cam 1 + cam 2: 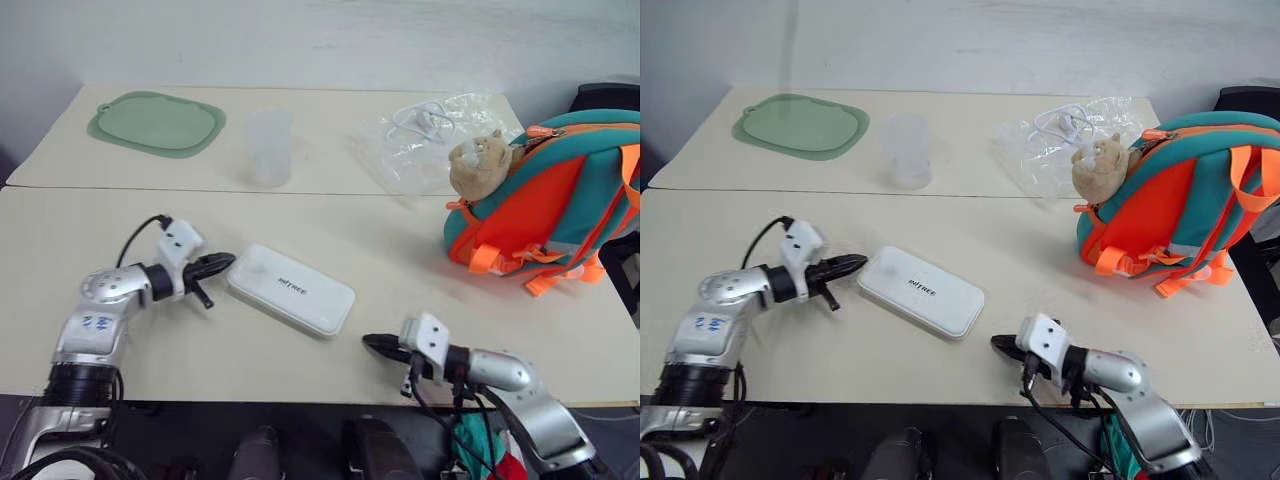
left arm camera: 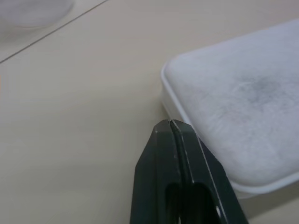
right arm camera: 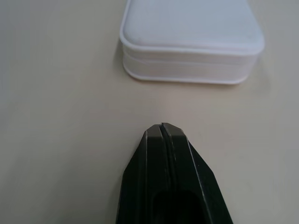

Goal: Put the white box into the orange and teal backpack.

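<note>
White box (image 1: 290,289) is lying flat on the near table (image 1: 180,350), angled so one short end points toward the robot's left and the other toward its right and nearer the front edge. Left gripper (image 1: 226,262) has its fingers pressed together w/ nothing between them, tip right at the box's left short end; in the left wrist view the closed tip (image 2: 171,125) looks like it's touching or just about touching the box's corner, can't tell which. Right gripper (image 1: 370,343) is also pinched closed and empty, hovering low over the table just off the box's right end w/ a strip of bare tabletop between them, clear in the right wrist view (image 3: 161,127). Orange and teal backpack (image 1: 560,190) sits on the far right of the table, well apart from the box, plush charm (image 1: 480,160) on its left side, part of the bag hanging toward the table's right edge. Plenty of bare table between box and backpack. Back table has a green mat (image 1: 157,122), a clear cup (image 1: 268,147) and a crinkly clear plastic bag (image 1: 425,140), all well away from the box. Right gripper is close to the front edge.
</note>
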{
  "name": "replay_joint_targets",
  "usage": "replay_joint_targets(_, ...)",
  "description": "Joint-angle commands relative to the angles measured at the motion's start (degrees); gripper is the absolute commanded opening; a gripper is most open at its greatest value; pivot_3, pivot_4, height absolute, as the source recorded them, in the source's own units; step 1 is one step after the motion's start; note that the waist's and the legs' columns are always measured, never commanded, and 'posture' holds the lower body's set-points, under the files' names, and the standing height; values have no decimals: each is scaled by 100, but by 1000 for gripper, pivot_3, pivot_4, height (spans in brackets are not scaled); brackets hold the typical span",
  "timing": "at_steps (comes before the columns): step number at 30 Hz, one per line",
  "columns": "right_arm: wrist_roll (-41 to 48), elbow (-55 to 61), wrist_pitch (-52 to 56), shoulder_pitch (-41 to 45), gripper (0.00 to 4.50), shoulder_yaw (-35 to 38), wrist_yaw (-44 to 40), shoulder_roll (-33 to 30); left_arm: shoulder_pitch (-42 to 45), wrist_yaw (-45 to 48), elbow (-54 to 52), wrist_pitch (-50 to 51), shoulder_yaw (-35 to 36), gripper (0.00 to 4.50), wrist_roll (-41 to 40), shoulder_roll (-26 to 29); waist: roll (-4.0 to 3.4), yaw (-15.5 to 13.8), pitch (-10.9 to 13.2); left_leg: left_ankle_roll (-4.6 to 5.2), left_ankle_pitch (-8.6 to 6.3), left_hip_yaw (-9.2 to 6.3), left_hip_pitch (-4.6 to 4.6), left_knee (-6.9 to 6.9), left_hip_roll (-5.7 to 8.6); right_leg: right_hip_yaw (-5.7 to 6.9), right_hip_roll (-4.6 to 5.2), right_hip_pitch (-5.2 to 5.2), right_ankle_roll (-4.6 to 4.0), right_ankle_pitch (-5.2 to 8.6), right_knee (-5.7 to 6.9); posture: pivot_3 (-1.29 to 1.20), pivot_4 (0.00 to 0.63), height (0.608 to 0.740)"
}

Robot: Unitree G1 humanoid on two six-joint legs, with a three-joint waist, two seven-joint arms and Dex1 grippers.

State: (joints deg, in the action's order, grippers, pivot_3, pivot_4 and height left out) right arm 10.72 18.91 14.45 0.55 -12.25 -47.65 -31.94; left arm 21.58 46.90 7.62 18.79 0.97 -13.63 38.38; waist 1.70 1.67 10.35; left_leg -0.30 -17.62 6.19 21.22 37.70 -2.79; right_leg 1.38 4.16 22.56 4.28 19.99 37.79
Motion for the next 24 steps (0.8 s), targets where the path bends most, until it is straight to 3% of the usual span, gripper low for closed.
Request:
replay_joint_targets(1,57,33,208,172,0,-107,-5,83,-131,287,-373,89,17,25,-167,53,0,6,0,0,0,0,0,0,-1,-1,0,1,0,0,0,0,150,740)
replay_joint_targets(8,14,-24,451,589,0,7,-89,-86,-807,647,-1227,638,-4,25,-408,266,0,-3,-1,0,-1,-1,-2,1,0,-4,4,-1,0,0,1,0,150,740)
replay_joint_targets(14,132,-199,745,970,0,420,-264,-550,-1350,332,-1998,1020,85,25,-508,85,0,-35,-1,13,-8,-7,-1,2,12,0,22,-8,0,0,-4,0,150,740)
replay_joint_targets(20,165,-230,850,1007,0,428,-502,-704,-1438,68,-2124,1168,259,25,-508,1,-1,-5,0,12,-7,-10,1,-2,8,4,15,-7,0,0,-5,0,150,740)
replay_joint_targets(24,266,-39,1142,773,0,522,-808,-1105,-1647,239,-1890,1050,684,25,-489,430,-2,6,0,12,-7,-9,0,-4,6,3,14,-4,0,0,-4,0,150,740)
